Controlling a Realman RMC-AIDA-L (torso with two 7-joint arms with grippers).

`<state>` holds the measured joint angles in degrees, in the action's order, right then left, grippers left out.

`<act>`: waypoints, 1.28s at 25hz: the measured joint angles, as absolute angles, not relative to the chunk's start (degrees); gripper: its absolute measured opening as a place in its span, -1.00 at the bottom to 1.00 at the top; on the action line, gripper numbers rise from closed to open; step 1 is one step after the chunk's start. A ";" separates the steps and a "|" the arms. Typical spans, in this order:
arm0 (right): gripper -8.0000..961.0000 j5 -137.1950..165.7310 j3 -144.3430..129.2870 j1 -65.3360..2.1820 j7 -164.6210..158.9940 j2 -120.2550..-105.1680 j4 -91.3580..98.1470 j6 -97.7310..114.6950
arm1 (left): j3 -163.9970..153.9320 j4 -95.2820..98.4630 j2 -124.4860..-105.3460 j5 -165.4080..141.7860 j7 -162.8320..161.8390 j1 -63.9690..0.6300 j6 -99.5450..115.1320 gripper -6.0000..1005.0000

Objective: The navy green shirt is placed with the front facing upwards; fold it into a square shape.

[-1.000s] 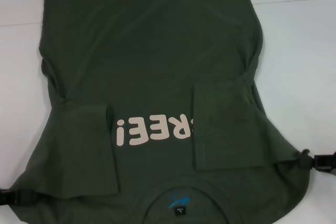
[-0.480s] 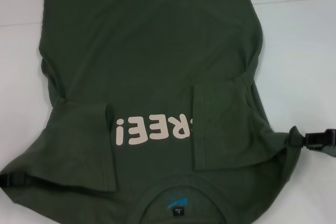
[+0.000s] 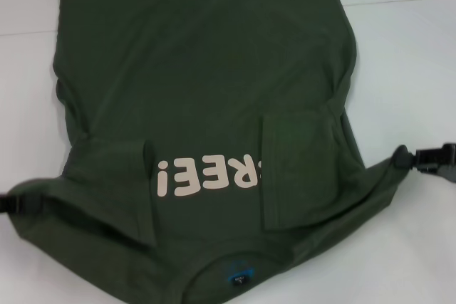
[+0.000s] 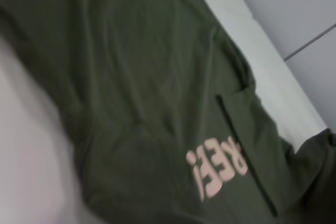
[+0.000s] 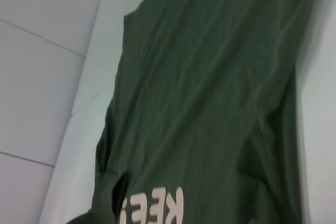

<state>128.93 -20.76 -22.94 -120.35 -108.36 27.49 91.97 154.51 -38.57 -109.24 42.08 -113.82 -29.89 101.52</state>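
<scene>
the navy green shirt (image 3: 206, 105) – soft, limp, light – sags between the left gripper (image 3: 16, 203) and right gripper (image 3: 420, 159), both pinching its shoulder corners, the sensible holds.

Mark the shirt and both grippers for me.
navy green shirt (image 3: 206, 62): head view, plain back panel.
left gripper (image 3: 20, 203): head view, tip at shirt's shoulder.
right gripper (image 3: 420, 159): head view, tip pinching bunched shoulder fabric.

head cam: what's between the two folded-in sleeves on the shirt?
In the head view, only the shirt chest: the pale "FREE" lettering spans the gap between the left sleeve and the right sleeve, whose edge covers the F. Nothing else lies there.
</scene>
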 joint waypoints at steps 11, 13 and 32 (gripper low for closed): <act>-0.89 128.93 -19.85 -28.14 -122.60 -108.13 28.04 88.92 | 155.02 -38.20 -108.50 44.02 -116.48 -36.67 100.77 -0.98; -0.88 128.93 -19.81 -28.99 -122.98 -108.12 28.04 88.14 | 155.06 -38.18 -108.46 44.56 -116.75 -37.56 100.36 -0.98; -0.86 128.94 -19.66 -36.66 -125.49 -108.16 28.04 78.50 | 154.27 -33.64 -107.63 46.33 -117.67 -46.58 88.47 -0.98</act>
